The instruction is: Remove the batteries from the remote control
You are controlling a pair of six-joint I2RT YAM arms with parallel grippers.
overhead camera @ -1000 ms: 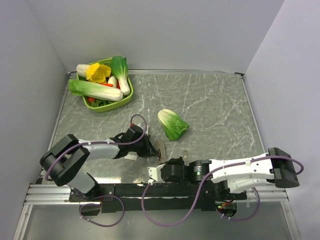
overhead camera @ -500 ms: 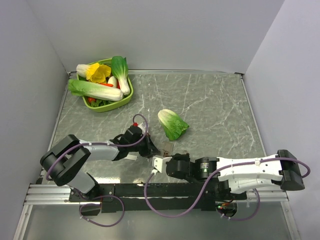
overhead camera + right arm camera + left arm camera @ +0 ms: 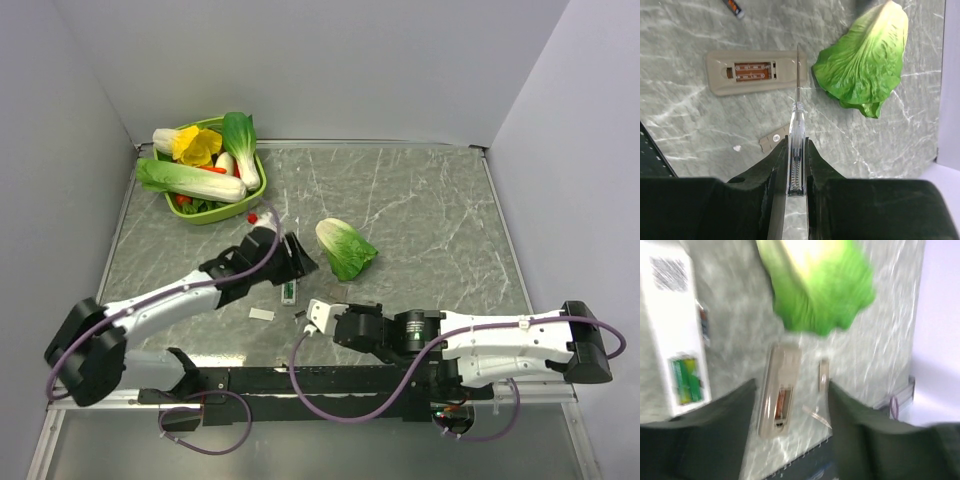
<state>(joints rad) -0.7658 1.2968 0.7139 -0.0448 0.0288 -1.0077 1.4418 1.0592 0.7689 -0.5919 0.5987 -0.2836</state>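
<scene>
Remote control: slim beige-white bar, lying face down just beside the loose cabbage half, on its near side. The back cover is off and the battery bay is open. Orange-brown batteries sit side by side in it. One loose cell, a small dark cylinder with an orange band, lies near the remote, farther from the cabbage. A small flat beige piece lies beside the remote, apart from it.

Green basket: glossy, oval, well apart from the cabbage toward the far left. It is heaped with a long pale cabbage, a dark leafy stalk, yellow leaves and red bits.

White box: matte, rectangular, with a printed QR code at one end and a green insert at the other. It lies left of the cabbage.

Right gripper: clamped on the clear handle of a slim tool. The thin metal shaft passes over one end of the remote; contact cannot be told.

Left gripper: dark fingers apart, above the table beside the cabbage.

Table: grey-green, marble-veined, smooth. Plain pale walls stand on three sides.
</scene>
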